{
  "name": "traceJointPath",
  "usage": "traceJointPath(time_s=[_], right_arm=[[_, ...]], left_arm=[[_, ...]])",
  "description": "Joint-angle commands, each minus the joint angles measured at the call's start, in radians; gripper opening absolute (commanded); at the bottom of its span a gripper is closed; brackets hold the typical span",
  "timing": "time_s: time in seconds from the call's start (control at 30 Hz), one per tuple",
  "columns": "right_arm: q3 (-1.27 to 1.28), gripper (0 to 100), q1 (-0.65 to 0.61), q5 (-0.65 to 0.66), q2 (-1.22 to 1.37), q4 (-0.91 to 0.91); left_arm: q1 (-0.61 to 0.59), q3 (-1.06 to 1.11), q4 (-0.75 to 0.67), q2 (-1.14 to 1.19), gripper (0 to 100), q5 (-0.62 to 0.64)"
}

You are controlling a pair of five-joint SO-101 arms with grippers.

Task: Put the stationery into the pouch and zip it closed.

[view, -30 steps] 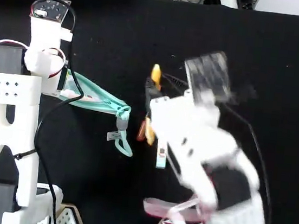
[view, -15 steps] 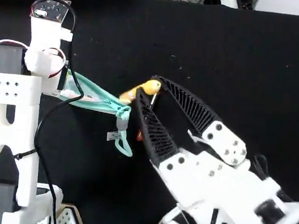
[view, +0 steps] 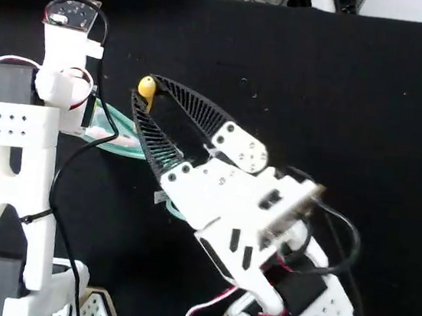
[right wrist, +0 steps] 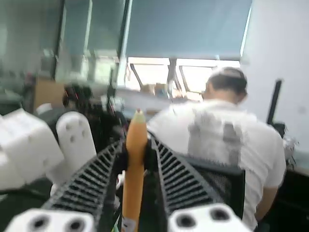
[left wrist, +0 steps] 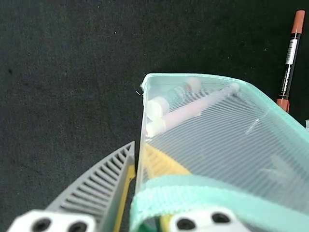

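Note:
The translucent teal pouch (left wrist: 212, 145) hangs tilted from my left gripper (left wrist: 145, 212), which is shut on its rim; several pens lie inside it. In the high view the pouch (view: 121, 136) stretches right from the left gripper (view: 88, 121). My right gripper (view: 143, 93), with black ribbed fingers, is shut on a yellow-orange pen (view: 147, 86) held just above the pouch. In the right wrist view this pen (right wrist: 134, 169) stands between the right gripper's (right wrist: 137, 145) fingers, pointing up towards the room. A brown marker (left wrist: 289, 53) lies on the black table beyond the pouch.
The white left arm (view: 9, 172) stands along the table's left side. The right arm's body (view: 243, 208) crosses the middle of the black table (view: 356, 106) and covers the pouch's zip end. The white left arm (right wrist: 34, 145) is close beside the right gripper.
The right arm has swung left and turned, carrying the yellow-orange pen from the table's middle to just above the pouch. The left arm and pouch have kept still.

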Motion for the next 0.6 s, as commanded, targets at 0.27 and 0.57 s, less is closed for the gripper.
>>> traceJointPath(time_s=[0.27, 0.57], right_arm=[[0.004, 1.3, -0.002, 0.014, 0.022, -0.044], [-0.096, 1.3, -0.032, 0.014, 0.022, 0.002]], left_arm=[[0.015, 0.039, -0.012, 0.040, 3, 0.008], [0.015, 0.039, -0.008, 0.040, 3, 0.006]])
